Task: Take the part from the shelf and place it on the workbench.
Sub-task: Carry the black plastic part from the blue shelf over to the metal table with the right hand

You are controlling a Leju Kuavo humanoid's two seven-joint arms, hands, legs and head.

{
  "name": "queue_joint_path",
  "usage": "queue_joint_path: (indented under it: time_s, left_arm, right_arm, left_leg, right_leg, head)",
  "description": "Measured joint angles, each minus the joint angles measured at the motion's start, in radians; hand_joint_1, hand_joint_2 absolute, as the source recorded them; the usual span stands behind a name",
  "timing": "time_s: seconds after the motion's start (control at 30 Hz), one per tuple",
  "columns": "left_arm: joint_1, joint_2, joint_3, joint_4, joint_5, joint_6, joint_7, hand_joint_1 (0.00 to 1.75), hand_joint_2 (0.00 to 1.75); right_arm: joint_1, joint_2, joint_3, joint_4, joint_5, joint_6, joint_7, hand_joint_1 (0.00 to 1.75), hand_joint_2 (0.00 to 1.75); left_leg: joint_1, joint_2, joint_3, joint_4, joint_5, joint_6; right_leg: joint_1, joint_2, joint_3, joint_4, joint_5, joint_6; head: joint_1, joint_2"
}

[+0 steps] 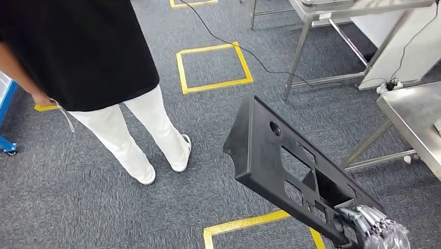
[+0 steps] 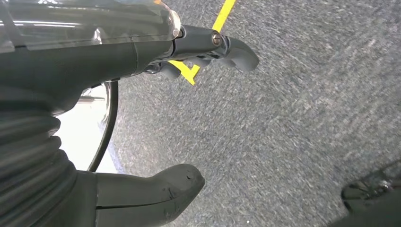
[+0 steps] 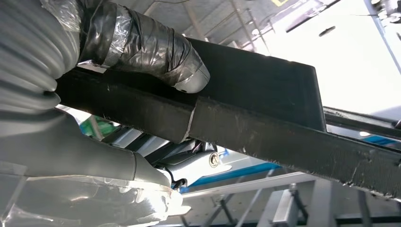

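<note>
Above the grey speckled carpet (image 1: 100,217), right hand (image 1: 377,230) grips the near end of the part (image 1: 280,161): a long, matte black moulded panel with rectangular cut-outs and one round hole, thumb (image 3: 156,52) pressed on its rough rim. Left hand (image 2: 142,118) empty, fingers apart. Steel workbench (image 1: 412,118) just beside, right.

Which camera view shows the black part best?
The head view: it shows the whole black part with its cutouts, held at one end by the right hand. The right wrist view shows a close stretch of its edge under the thumb. The left wrist view shows carpet and the left hand.
</note>
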Motion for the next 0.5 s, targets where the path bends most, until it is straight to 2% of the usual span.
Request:
queue_joint_path:
  time_s: [0.03,0.1,0.17,0.2,0.23,0.27,0.3,0.33,0.4,0.43,0.47,0.5]
  left_arm:
    - [-0.002,-0.001,0.000,0.000,0.002,0.002,0.005,0.00,1.75]
    - [-0.002,-0.004,0.001,0.000,0.012,0.008,0.022,0.00,1.75]
    - [0.003,-0.007,0.007,0.000,0.028,0.012,0.039,0.00,1.75]
    - [0.006,-0.010,0.011,0.000,0.037,0.014,0.042,0.00,1.75]
    - [0.009,-0.011,0.016,0.000,0.045,0.015,0.038,0.00,1.75]
    - [0.012,-0.012,0.022,0.000,0.054,0.016,0.030,0.00,1.75]
    - [0.014,-0.013,0.028,0.000,0.062,0.016,0.019,0.00,1.75]
    - [0.015,-0.012,0.035,0.000,0.070,0.014,0.008,0.00,1.75]
    - [0.015,-0.010,0.048,0.000,0.080,0.006,-0.007,0.00,1.75]
    - [0.014,-0.009,0.053,0.000,0.081,0.004,-0.011,0.00,1.75]
    - [0.014,-0.008,0.056,0.000,0.081,0.006,-0.012,0.00,1.75]
    - [0.013,-0.008,0.058,0.000,0.080,0.014,-0.014,0.00,1.75]
  right_arm:
    - [0.000,-0.001,-0.002,0.000,-0.002,0.000,-0.005,1.75,1.75]
    - [-0.003,-0.001,-0.007,0.001,-0.014,0.000,-0.027,1.75,1.75]
    - [-0.011,0.000,-0.013,0.004,-0.035,-0.001,-0.058,1.75,1.75]
    - [-0.015,0.000,-0.016,0.007,-0.047,0.000,-0.073,1.75,1.75]
    - [-0.018,0.000,-0.020,0.010,-0.059,0.000,-0.086,1.75,1.75]
    - [-0.023,0.001,-0.025,0.014,-0.070,0.003,-0.098,1.75,1.75]
    - [-0.031,0.001,-0.029,0.018,-0.080,0.007,-0.109,1.75,1.75]
    - [-0.043,0.001,-0.033,0.021,-0.088,0.014,-0.118,1.75,1.75]
    - [-0.069,0.002,-0.037,0.027,-0.098,0.033,-0.130,1.75,1.75]
    - [-0.081,0.004,-0.038,0.030,-0.099,0.042,-0.133,1.75,1.75]
    - [-0.090,0.005,-0.039,0.033,-0.098,0.049,-0.135,1.75,1.75]
    - [-0.096,0.007,-0.039,0.035,-0.096,0.053,-0.135,1.75,1.75]
  left_leg:
    - [0.002,-0.001,0.002,0.003,-0.004,-0.005]
    - [0.006,-0.038,-0.014,0.044,-0.037,-0.015]
    - [0.008,-0.089,-0.071,0.165,-0.102,-0.018]
    - [0.008,-0.100,-0.105,0.234,-0.129,-0.018]
    - [0.008,-0.105,-0.131,0.282,-0.139,-0.017]
    - [0.008,-0.107,-0.141,0.295,-0.128,-0.014]
    - [0.008,-0.110,-0.133,0.267,-0.099,-0.010]
    - [0.006,-0.120,-0.109,0.206,-0.057,-0.004]
    - [0.005,-0.166,-0.056,0.075,0.000,0.009]
    - [0.002,-0.183,-0.039,0.035,0.012,0.012]
    - [0.000,-0.192,-0.032,0.019,0.011,0.015]
    - [-0.002,-0.184,-0.030,0.014,0.014,0.015]
  right_leg:
    - [-0.001,0.009,0.000,-0.002,0.003,-0.006]
    - [-0.006,0.027,0.000,-0.008,0.009,-0.019]
    - [-0.005,0.047,-0.002,-0.009,0.011,-0.028]
    - [-0.003,0.058,-0.003,-0.007,0.012,-0.030]
    - [0.000,0.071,-0.004,-0.006,0.012,-0.031]
    - [0.002,0.084,-0.005,-0.004,0.011,-0.032]
    - [0.004,0.098,-0.005,-0.001,0.011,-0.032]
    - [0.005,0.112,-0.004,0.001,0.010,-0.033]
    - [0.005,0.136,-0.006,0.003,0.011,-0.030]
    - [0.002,0.147,-0.009,0.004,0.012,-0.026]
    - [-0.001,0.157,-0.012,0.003,0.014,-0.019]
    - [-0.004,0.168,-0.015,0.001,0.017,-0.012]
  head:
    - [0.000,0.000]
    - [0.000,0.000]
    - [0.000,0.000]
    - [0.000,0.000]
    - [0.000,0.000]
    - [0.000,0.000]
    - [0.000,0.000]
    - [0.000,0.000]
    - [0.000,0.000]
    - [0.000,0.000]
    - [0.000,0.000]
    - [0.000,0.000]
